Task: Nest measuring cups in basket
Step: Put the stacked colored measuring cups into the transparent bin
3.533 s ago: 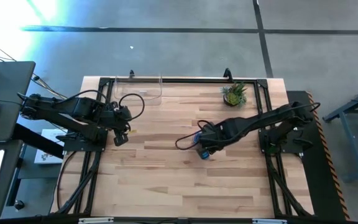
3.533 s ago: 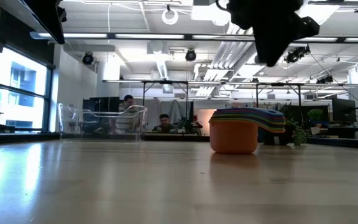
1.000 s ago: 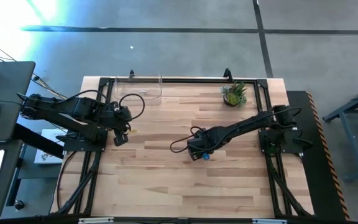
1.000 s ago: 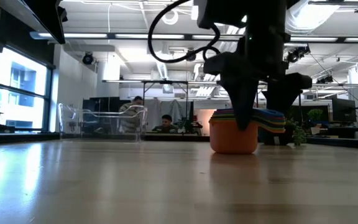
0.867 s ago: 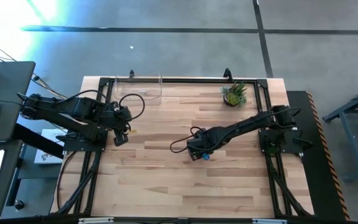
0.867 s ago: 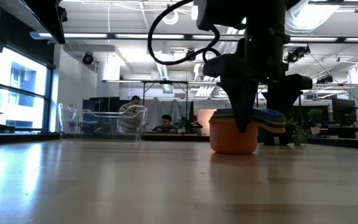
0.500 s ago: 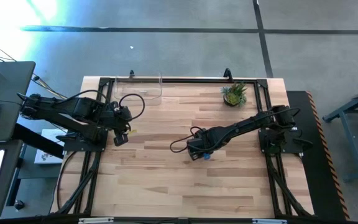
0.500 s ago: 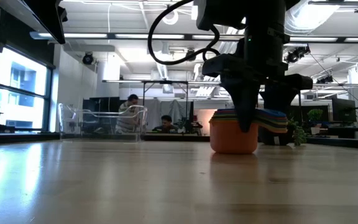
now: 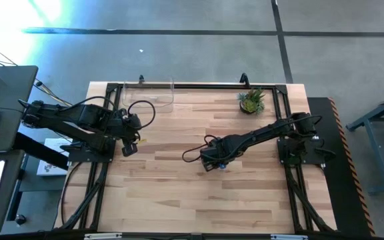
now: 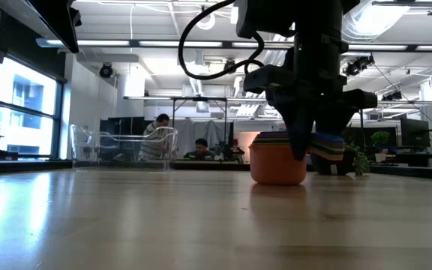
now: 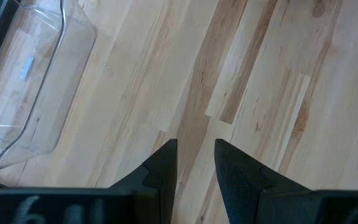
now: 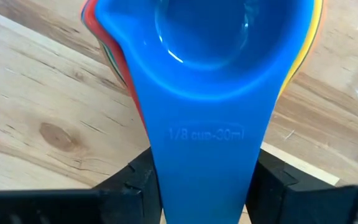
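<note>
The measuring cups (image 10: pixel 276 165) stand nested in one stack at mid-table, the orange cup lowest and the blue cup (image 12: pixel 229 43) on top. Their handles all point the same way. My right gripper (image 10: pixel 313 150) comes down over the stack (image 9: pixel 220 166) and is shut on those handles. The clear basket (image 9: pixel 149 97) rests on its base at the far left of the table and also shows in the low view (image 10: pixel 122 146). My left gripper (image 11: pixel 196 155) hovers above bare wood beside the basket (image 11: pixel 30 93). A small gap shows between its fingers, with nothing in it. My right gripper pinches the stacked handles between its two fingers, one on each long edge of the blue top handle (image 12: pixel 160 177). The fingers (image 12: pixel 135 183) point down from above and lie across the handles. The stack stays upright, with the orange bottom cup (image 10: pixel 276 171) on the table.
A small potted plant (image 9: pixel 251 100) stands at the far right. A black frame (image 9: pixel 199 86) runs along the table's edges. Bare wood lies between the stack and the basket. People sit in the room beyond the table (image 10: pixel 197 148).
My right gripper has come down over the stack, and its fingers have closed in on the handles. The stack has shifted a little toward the table's left and stays upright on the wood.
</note>
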`<move>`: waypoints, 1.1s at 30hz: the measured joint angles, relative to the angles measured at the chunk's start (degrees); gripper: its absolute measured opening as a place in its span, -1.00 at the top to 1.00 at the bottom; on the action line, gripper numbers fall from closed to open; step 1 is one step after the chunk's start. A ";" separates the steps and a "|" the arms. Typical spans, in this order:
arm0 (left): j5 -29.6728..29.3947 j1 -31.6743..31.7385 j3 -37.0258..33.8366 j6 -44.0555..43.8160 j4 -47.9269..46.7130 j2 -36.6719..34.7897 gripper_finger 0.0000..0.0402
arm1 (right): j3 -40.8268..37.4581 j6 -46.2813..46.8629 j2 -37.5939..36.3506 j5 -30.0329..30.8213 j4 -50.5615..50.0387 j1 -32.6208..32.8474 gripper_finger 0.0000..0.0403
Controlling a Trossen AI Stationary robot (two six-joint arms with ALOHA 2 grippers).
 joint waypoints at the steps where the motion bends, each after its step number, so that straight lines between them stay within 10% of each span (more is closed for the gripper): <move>1: 0.00 0.00 0.00 0.00 0.00 0.01 0.52 | 0.00 0.00 0.00 -0.09 0.00 0.00 0.23; 33: -3.22 -0.02 0.00 1.94 0.00 0.00 0.52 | 2.93 -2.87 0.00 -0.70 1.88 -1.07 0.32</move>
